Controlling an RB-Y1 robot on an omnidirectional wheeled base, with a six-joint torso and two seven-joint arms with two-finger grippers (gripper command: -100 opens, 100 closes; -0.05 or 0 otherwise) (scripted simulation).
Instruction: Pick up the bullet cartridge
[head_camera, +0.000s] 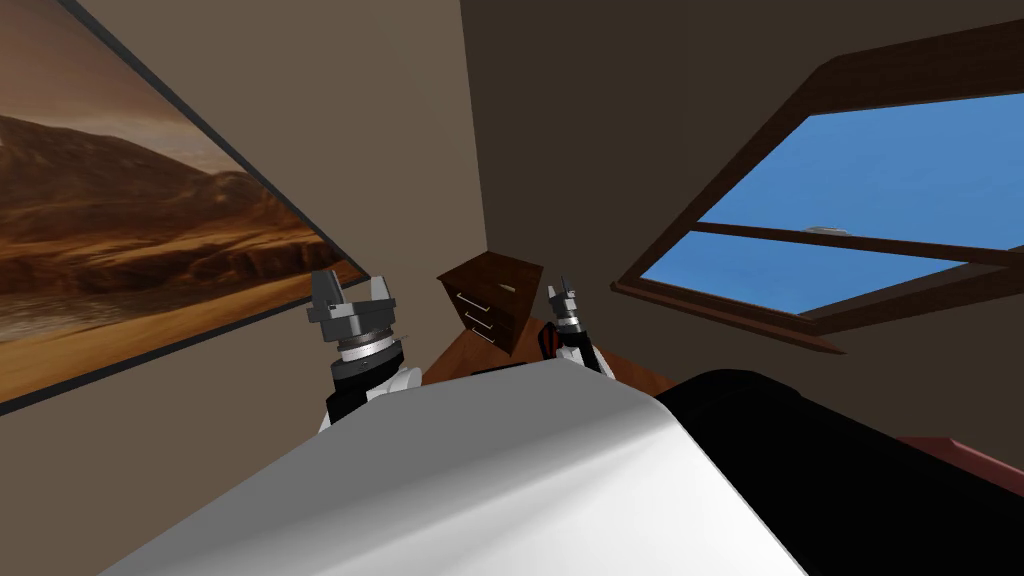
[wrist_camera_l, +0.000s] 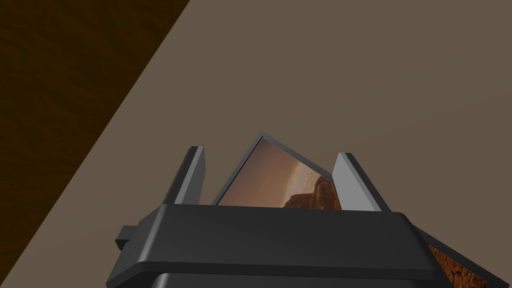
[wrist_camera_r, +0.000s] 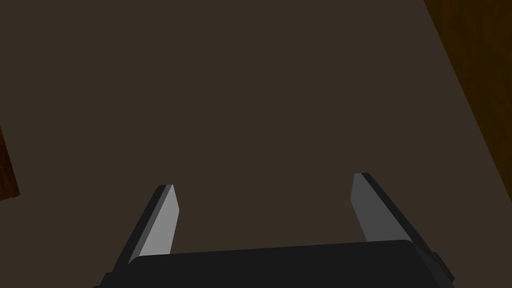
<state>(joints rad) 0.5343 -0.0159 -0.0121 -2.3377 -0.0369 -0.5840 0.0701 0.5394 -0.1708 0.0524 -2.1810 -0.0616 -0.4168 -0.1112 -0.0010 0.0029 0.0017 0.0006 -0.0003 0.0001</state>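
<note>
A broad desert landscape picture (head_camera: 130, 230) in a dark frame hung on the tan wall at far left. Beside its lower corner the left claw (head_camera: 353, 290) was held up in the air, its two grey fingers (wrist_camera_l: 350, 182) spread wide, about a third of its own camera's view apart, with nothing between them and nothing touching them. In the corner of the room, between the two arms, a dark brown drawer chest (head_camera: 478, 318) with pale bar handles stood on an orange-brown wooden floor (head_camera: 462, 358). A small pale sliver, seemingly the bullet cartridge (head_camera: 508, 288), lay on the chest's top towards its right side, too small for its shape to be made out; neither claw touched it. Just right of the chest the right claw (head_camera: 563, 292) pointed upward, seen almost edge-on from the head camera, while its own camera showed its fingers (wrist_camera_r: 162, 220) likewise set wide and empty. Farther right a window (head_camera: 860, 190) in a dark wooden frame showed blue sky, and below it a black area (head_camera: 860, 480) ran to the lower right corner.
</note>
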